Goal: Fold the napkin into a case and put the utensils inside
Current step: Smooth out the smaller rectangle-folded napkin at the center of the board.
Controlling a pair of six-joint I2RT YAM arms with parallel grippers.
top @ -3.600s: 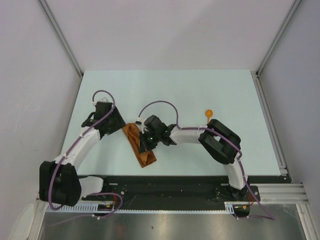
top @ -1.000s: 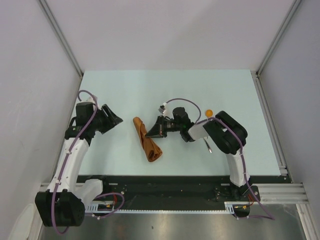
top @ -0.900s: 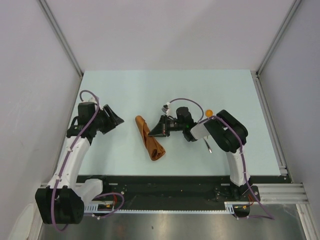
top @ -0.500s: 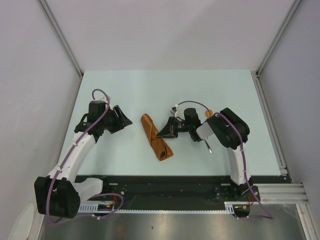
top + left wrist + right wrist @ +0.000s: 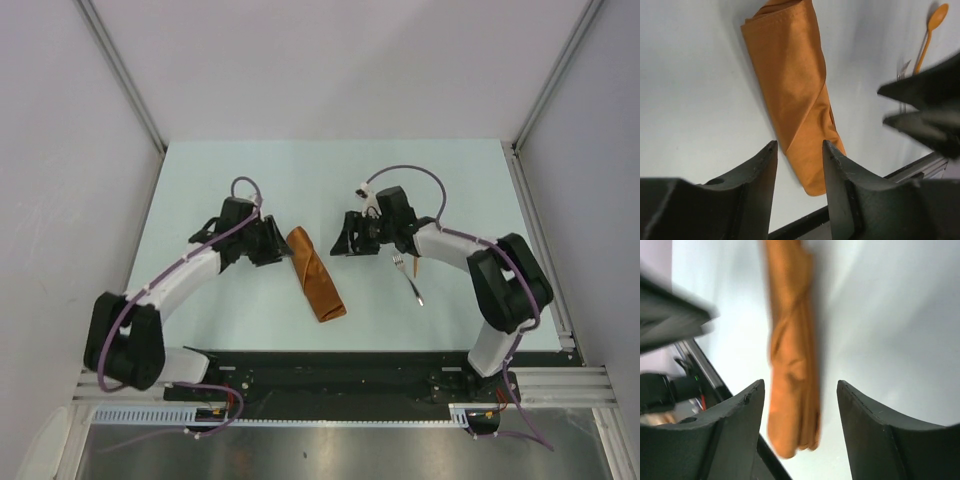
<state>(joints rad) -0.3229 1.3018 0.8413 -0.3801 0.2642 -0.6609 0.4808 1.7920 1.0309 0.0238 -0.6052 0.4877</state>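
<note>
Pale green bench, grey walls. Folded case lies between left hand and right hand; both released, empty.

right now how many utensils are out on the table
2: the fork lies right of the napkin; the orange spoon lies beside it, mostly hidden from above by the right arm.

The pale counter carries the folded orange case lying slantwise toward the middle of its near edge, with the fork and spoon close together, apart to the case's right.
</note>
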